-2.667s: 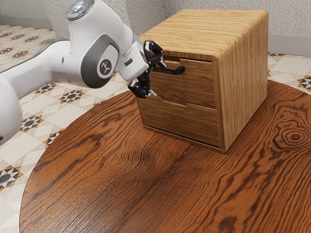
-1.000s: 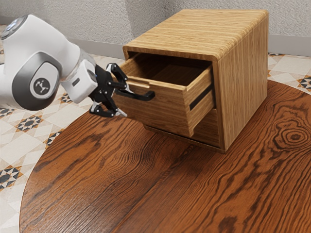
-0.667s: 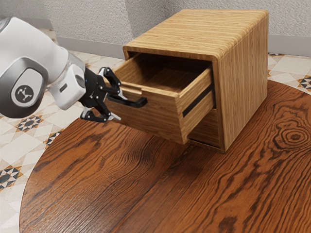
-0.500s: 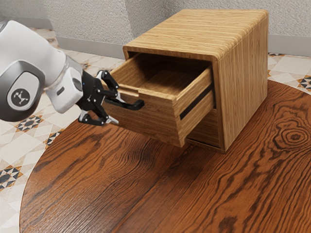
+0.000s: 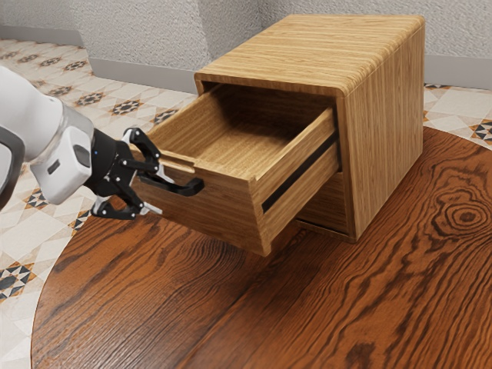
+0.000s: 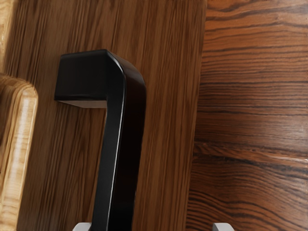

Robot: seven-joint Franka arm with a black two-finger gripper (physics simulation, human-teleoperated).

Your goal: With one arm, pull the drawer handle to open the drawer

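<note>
Wooden drawer (image 5: pixel 219 215) out, black handle (image 5: pixel 181 185) within the spread hand (image 5: pixel 151 184)

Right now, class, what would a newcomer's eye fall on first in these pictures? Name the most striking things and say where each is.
First comes the light wooden cabinet on the dark round table, with its top drawer pulled far out toward the exterior view's left. Next is the black gripper at the drawer's front, its fingers open on either side of the black handle.

Black handle (image 6: pixel 118 144) on drawer front (image 6: pixel 163 72); table (image 6: pixel 250 120) beside.
</note>
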